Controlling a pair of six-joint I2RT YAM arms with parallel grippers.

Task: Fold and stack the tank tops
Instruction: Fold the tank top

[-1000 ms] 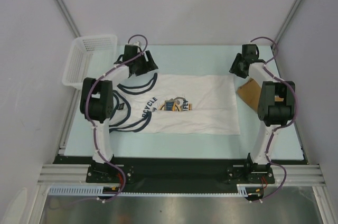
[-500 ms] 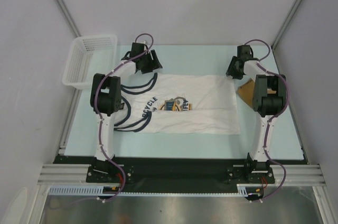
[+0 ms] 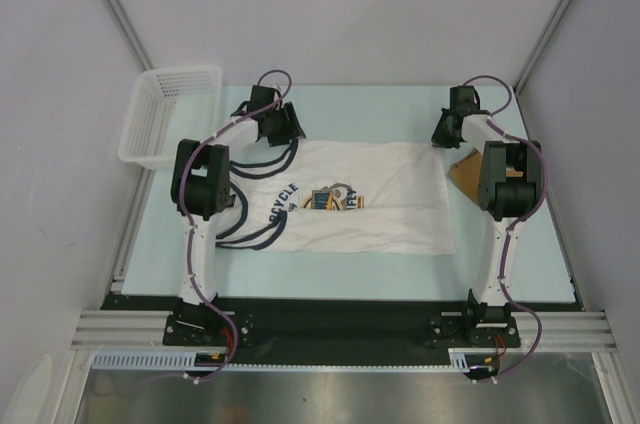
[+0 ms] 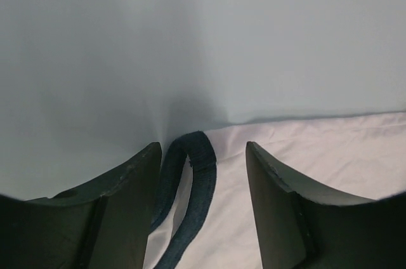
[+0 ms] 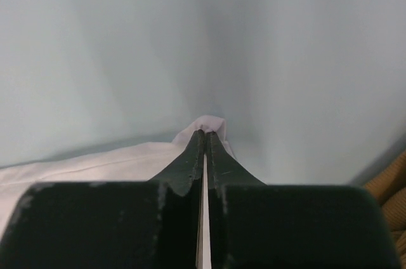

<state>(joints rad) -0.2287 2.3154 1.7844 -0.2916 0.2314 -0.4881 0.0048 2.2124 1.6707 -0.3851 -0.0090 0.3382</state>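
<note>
1. Nearest us, on the counter (image 3: 350,269), the white tank top (image 3: 390,214) lies flat across the middle. Its print faces up, its straps point toward the left edge and its hem toward the right edge.
2. The tan tank top (image 3: 464,173) sits by the right edge, partly hidden under the right arm. We judge it is set aside until the white one is folded.
3. Farther back, the right claw (image 5: 204,133) is pinched tight on the white top's far hem corner, and a tuft of cloth shows past its tips.
4. The left claw (image 4: 202,147) stands wide at the far shoulder, its jaws either side of the navy strap (image 4: 203,170) and not yet gripping it. We judge that both far corners are being taken so the far edge can be drawn toward the near edge in one even fold.
5. In the far-left corner stands the basket (image 3: 160,114), apart from the cloth.
</note>
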